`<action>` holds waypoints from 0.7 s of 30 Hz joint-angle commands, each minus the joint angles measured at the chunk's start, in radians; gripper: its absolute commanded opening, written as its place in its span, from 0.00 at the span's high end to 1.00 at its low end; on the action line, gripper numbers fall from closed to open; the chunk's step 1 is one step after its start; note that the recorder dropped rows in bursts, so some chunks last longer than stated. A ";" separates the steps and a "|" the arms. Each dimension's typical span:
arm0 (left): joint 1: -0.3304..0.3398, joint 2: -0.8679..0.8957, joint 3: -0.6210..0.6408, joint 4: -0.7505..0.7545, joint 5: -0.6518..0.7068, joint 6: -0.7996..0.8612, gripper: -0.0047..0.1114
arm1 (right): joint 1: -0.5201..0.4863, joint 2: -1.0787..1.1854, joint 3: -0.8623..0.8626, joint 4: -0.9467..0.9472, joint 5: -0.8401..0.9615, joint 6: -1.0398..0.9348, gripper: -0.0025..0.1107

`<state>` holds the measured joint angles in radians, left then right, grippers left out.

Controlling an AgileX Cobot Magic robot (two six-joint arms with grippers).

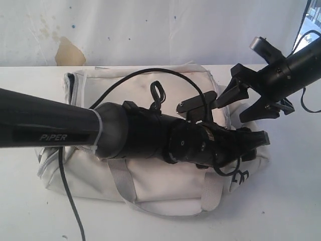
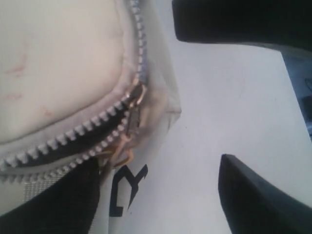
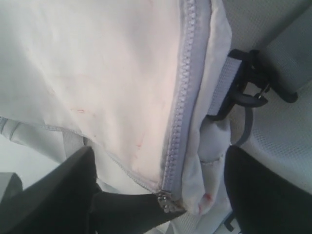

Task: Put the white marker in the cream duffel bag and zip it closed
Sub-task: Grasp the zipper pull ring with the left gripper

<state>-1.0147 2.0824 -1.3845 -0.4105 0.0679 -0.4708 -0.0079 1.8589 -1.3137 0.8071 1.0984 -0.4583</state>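
On tabletop (image 1: 291, 201), cream duffel bag (image 1: 165, 186) with zip part-open near logo (image 2: 124, 190); white marker out of sight, likely inside bag. Left fingers (image 2: 253, 200) apart, empty, beside slider (image 2: 137, 93). Right fingers (image 3: 53, 200) apart over bag's closed stretch. Pinch pull squarely, draw along teeth; grey strap (image 1: 120, 183) on bag's side could snag.

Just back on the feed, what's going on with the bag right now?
Both arms are working at the logo end of the cream duffel bag. The left gripper reaches across the bag, open and holding nothing, next to the brass zipper slider. On one side of the slider the teeth are still parted over dark lining, so the bag isn't fully zipped. The right gripper hovers open nearby. The white marker isn't in view.
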 commanded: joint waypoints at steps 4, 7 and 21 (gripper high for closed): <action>0.006 0.001 -0.001 0.012 0.064 0.003 0.31 | -0.003 -0.014 -0.001 -0.006 0.013 -0.013 0.38; 0.006 0.001 -0.001 0.031 0.077 0.005 0.31 | -0.003 -0.018 -0.001 -0.007 -0.003 -0.011 0.38; 0.028 0.001 -0.001 0.015 -0.006 -0.009 0.24 | -0.003 -0.031 -0.001 -0.019 -0.005 -0.009 0.38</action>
<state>-0.9876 2.0885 -1.3845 -0.3853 0.1372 -0.4746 -0.0079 1.8406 -1.3137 0.7946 1.0936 -0.4583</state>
